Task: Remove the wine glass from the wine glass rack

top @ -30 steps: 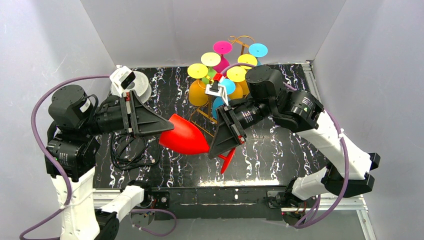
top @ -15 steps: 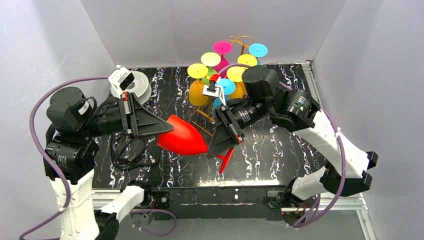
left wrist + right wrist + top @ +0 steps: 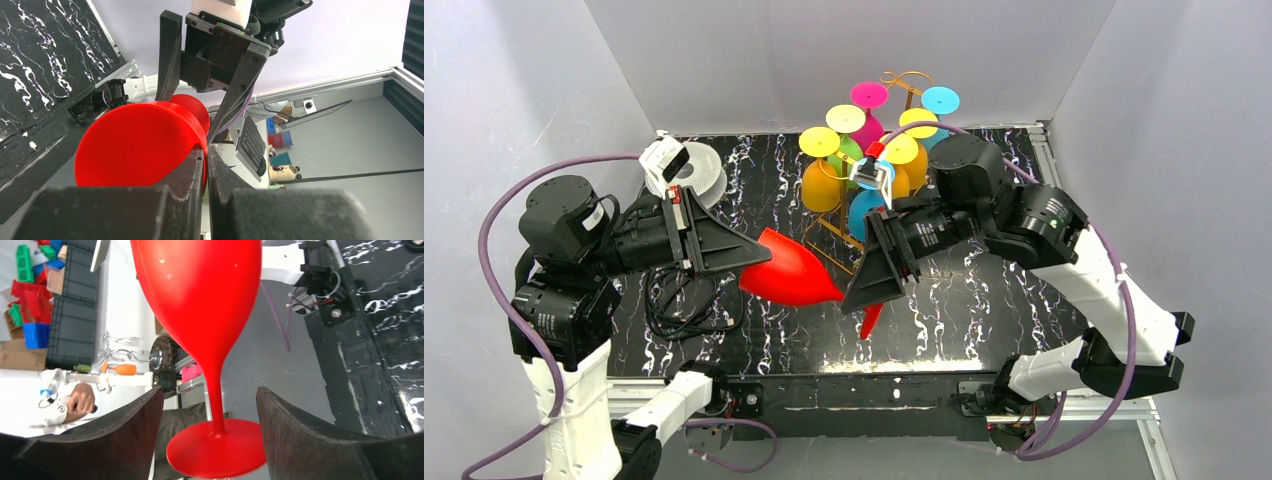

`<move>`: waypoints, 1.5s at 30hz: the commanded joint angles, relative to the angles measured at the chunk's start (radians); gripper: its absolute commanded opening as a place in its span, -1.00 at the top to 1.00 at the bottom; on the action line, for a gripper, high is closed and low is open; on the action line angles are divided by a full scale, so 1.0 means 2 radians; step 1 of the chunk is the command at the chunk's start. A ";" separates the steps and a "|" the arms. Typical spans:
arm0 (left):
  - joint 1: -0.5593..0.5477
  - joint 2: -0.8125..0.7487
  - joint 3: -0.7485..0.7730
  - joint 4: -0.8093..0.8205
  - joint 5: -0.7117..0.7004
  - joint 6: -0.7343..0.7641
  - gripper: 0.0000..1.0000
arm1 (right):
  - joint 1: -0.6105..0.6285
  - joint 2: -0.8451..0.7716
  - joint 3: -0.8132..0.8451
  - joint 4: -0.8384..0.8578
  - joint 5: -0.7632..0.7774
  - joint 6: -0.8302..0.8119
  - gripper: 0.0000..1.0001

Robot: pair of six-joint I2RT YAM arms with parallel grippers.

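A red wine glass [image 3: 794, 272] lies on its side in the air above the black marbled table [image 3: 984, 290]. My left gripper [image 3: 762, 262] is shut on the rim of its bowl [image 3: 135, 145], pinching the wall between both fingers [image 3: 192, 175]. My right gripper [image 3: 856, 298] is open. Its fingers stand either side of the stem [image 3: 215, 405] without touching it, and the round foot [image 3: 215, 450] lies between them. The wine glass rack [image 3: 904, 80], a thin golden wire stand, is at the back behind the right arm.
Several coloured glasses hang upside down on the rack, among them yellow [image 3: 819, 140], pink [image 3: 869, 95] and blue [image 3: 940, 100]. A white round spool [image 3: 699, 172] sits at the back left. A coiled black cable [image 3: 679, 300] lies under the left arm.
My right gripper has opened and let go of the red glass's stem, and its arm has shifted a little right. The left gripper closed on the bowl rim and keeps hold.
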 commanded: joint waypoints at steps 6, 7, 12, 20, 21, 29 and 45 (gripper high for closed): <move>-0.002 0.011 0.056 -0.083 -0.023 0.085 1.00 | 0.002 -0.076 0.007 -0.064 0.134 -0.017 -0.52; -0.002 0.010 0.059 -0.094 -0.035 0.094 1.00 | 0.001 -0.087 0.002 -0.063 0.144 -0.015 -0.52; -0.002 0.015 0.076 -0.160 -0.089 0.139 1.00 | 0.002 -0.143 -0.023 -0.062 0.198 -0.002 -0.54; -0.002 0.069 0.155 -0.342 -0.197 0.265 1.00 | 0.002 -0.184 -0.032 -0.102 0.249 0.005 -0.54; -0.002 0.071 0.153 -0.355 -0.215 0.276 1.00 | 0.002 -0.186 -0.030 -0.108 0.256 0.006 -0.54; -0.002 0.072 0.093 -0.384 -0.351 0.323 1.00 | 0.002 -0.189 -0.012 -0.146 0.313 0.000 -0.54; -0.030 0.069 -0.141 -0.217 -0.486 0.372 1.00 | 0.002 -0.211 -0.018 -0.165 0.470 -0.005 -0.55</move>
